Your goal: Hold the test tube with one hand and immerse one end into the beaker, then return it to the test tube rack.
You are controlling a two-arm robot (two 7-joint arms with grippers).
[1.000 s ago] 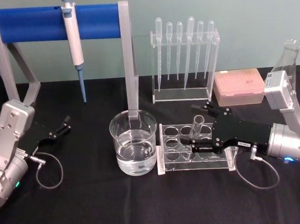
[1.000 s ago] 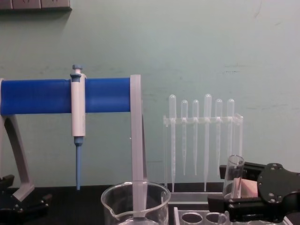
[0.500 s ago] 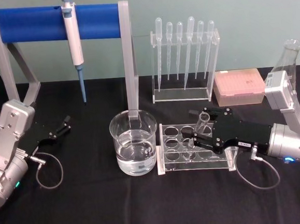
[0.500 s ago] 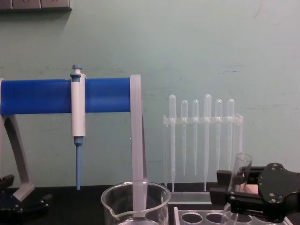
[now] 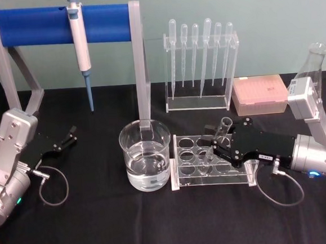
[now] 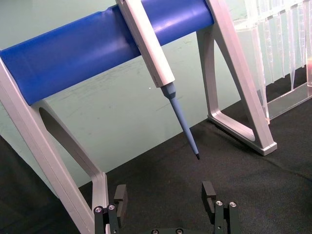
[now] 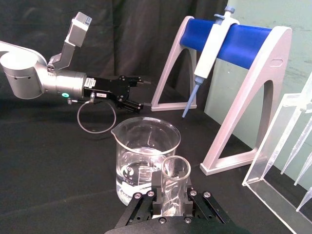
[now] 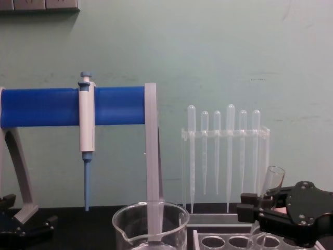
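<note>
Risk: right gripper point(image 5: 217, 145) pinches tube point(image 5: 224, 128) tilted in rack point(image 5: 213, 180), so any sideways pull could lever glass against it and crack; left gripper point(image 5: 66, 138) parked far left, spread.

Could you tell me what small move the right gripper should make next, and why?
Probably lift straight up. The right gripper has its fingers shut on the test tube, which leans with its lower end in the rack; it must clear the rack before crossing to the beaker. The left gripper rests open, far left.
</note>
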